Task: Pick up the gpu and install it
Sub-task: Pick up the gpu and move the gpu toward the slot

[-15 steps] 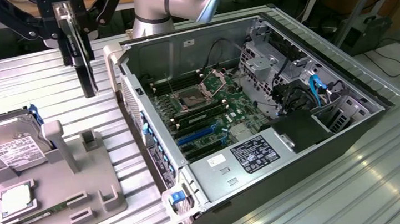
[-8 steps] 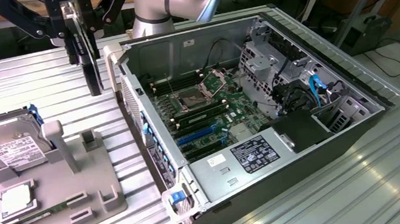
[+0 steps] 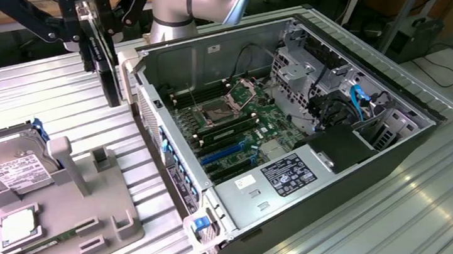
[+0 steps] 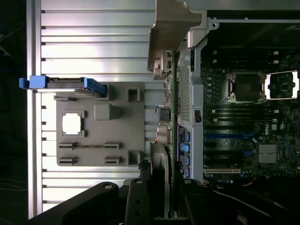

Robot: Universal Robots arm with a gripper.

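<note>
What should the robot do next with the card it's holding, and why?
Probably carry the gpu sideways toward the exterior view's right, over the open case. The jaws grip it hanging upright above the table, beside the case wall, while the blue slots sit inside on the board.

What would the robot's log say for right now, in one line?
tool: shut on gpu | gpu: in the air, hanging on edge beside open computer case | install: not yet done | hard drive: in gray tray
</note>
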